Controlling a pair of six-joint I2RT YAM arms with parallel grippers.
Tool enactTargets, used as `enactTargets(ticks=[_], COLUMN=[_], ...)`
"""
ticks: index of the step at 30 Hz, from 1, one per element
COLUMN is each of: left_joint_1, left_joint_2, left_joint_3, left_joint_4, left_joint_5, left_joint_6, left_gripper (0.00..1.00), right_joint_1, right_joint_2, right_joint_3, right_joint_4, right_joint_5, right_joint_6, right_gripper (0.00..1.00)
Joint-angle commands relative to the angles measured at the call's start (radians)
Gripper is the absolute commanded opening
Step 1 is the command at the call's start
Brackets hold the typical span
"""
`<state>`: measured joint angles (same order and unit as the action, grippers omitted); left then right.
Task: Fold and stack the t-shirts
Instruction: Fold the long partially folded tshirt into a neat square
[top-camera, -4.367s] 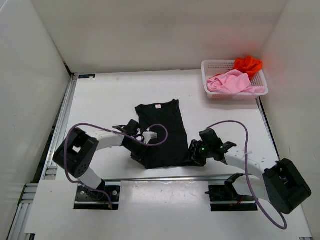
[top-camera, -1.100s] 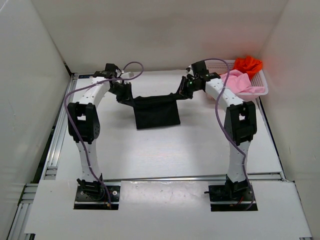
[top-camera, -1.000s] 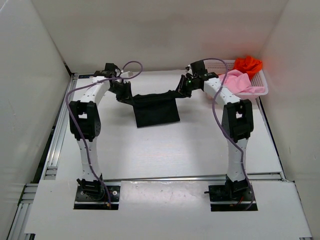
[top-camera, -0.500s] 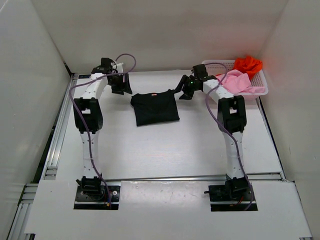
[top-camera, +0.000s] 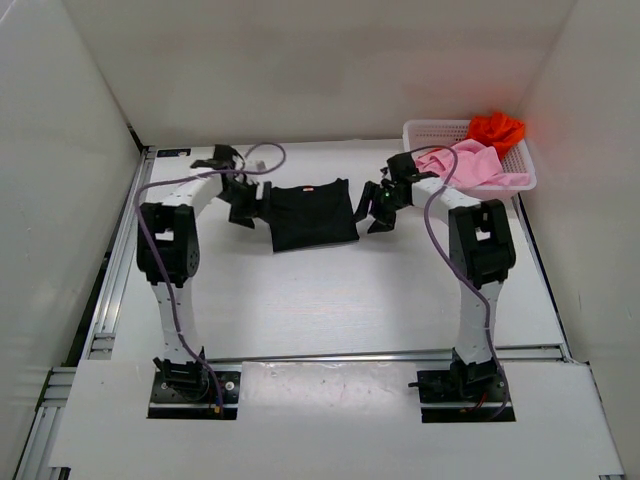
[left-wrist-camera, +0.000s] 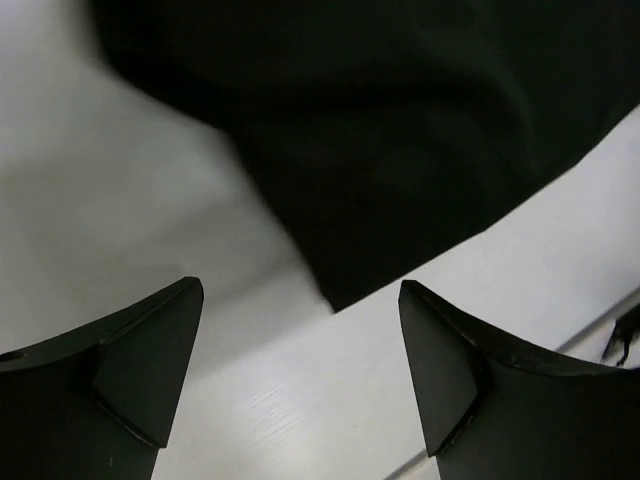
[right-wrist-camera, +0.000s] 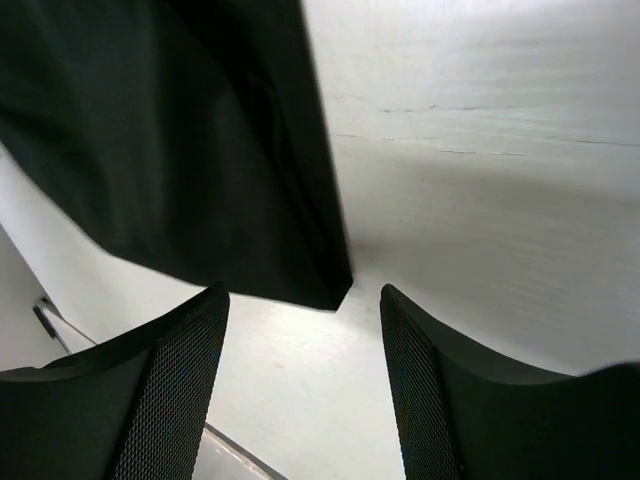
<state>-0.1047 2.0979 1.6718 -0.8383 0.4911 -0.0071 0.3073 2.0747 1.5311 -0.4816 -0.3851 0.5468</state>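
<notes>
The black t-shirt (top-camera: 312, 214) lies folded into a rough rectangle on the table, far centre. My left gripper (top-camera: 247, 205) hangs open just off its left edge, and the left wrist view shows a corner of the black t-shirt (left-wrist-camera: 400, 150) beyond the empty left gripper (left-wrist-camera: 300, 300). My right gripper (top-camera: 375, 208) is open beside its right edge; the black t-shirt (right-wrist-camera: 180, 150) ends in a corner ahead of the empty right gripper (right-wrist-camera: 305, 300). The pink t-shirt (top-camera: 462, 163) and the orange-red t-shirt (top-camera: 496, 128) are bunched in the basket.
A white mesh basket (top-camera: 420, 185) stands at the far right against the wall. White walls enclose the table on three sides. A metal rail (top-camera: 120, 250) runs along the left edge. Purple cables loop off both arms.
Both grippers were shut on the black t-shirt, holding it stretched at the far side. They have let go and opened, and drawn slightly nearer beside the shirt, which now lies folded flat.
</notes>
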Motion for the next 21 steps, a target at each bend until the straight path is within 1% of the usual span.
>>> enactTargets(ticks=[1,4,6,7,8,9,10,12,13,14,15,16,18,19,20,21], left_joint_1=[-0.064,-0.073,-0.073,-0.073,-0.073,-0.073,-0.073,-0.073,-0.073,-0.073,-0.073,-0.073,-0.073,-0.073,-0.073,-0.073], left_joint_2=[-0.013,0.033,0.054,0.069,0.08,0.08,0.089,0.09,0.09,0.09,0.09,0.08,0.056,0.015,0.014,-0.022], left_joint_3=[-0.052,-0.04,-0.03,-0.03,-0.03,-0.03,-0.021,-0.021,-0.021,-0.021,-0.021,-0.021,-0.046,-0.088,-0.089,-0.133], left_joint_4=[-0.004,-0.004,-0.004,-0.004,-0.004,-0.004,-0.004,-0.004,-0.004,-0.004,-0.004,-0.004,-0.004,-0.004,-0.004,-0.016], left_joint_5=[0.038,0.041,0.041,0.052,0.061,0.07,0.082,0.083,0.083,0.092,0.092,0.102,0.103,0.112,0.112,0.112], left_joint_6=[0.007,0.007,0.007,0.007,0.007,0.007,0.007,0.007,0.007,0.007,0.007,0.007,0.007,0.007,0.007,0.007], left_gripper=[0.9,0.9,0.85,0.82,0.77,0.65,0.58,0.43,0.26,0.2,0.13,0.1,0.1,0.1,0.1,0.1], right_joint_1=[0.018,0.027,0.027,0.038,0.038,0.038,0.038,0.038,0.038,0.038,0.038,0.038,0.038,0.048,0.049,0.049], right_joint_2=[0.036,0.064,0.074,0.074,0.084,0.084,0.084,0.084,0.084,0.084,0.084,0.072,0.036,-0.035,-0.036,-0.057], right_joint_3=[-0.008,-0.008,-0.008,-0.02,-0.02,-0.043,-0.052,-0.071,-0.071,-0.071,-0.08,-0.095,-0.145,-0.211,-0.212,-0.266], right_joint_4=[-0.002,-0.002,-0.002,0.008,0.008,0.018,0.04,0.049,0.06,0.06,0.069,0.086,0.104,0.113,0.113,0.113], right_joint_5=[-0.049,-0.063,-0.063,-0.075,-0.075,-0.092,-0.092,-0.118,-0.118,-0.118,-0.132,-0.152,-0.172,-0.172,-0.172,-0.172], right_joint_6=[-0.021,-0.011,-0.002,-0.002,-0.002,0.007,0.018,0.027,0.027,0.037,0.038,0.038,0.038,0.025,0.025,0.025], right_gripper=[0.67,0.67,0.67,0.64,0.62,0.57,0.43,0.24,0.06,0.0,0.0,0.0,0.0,0.0,0.0,0.0])
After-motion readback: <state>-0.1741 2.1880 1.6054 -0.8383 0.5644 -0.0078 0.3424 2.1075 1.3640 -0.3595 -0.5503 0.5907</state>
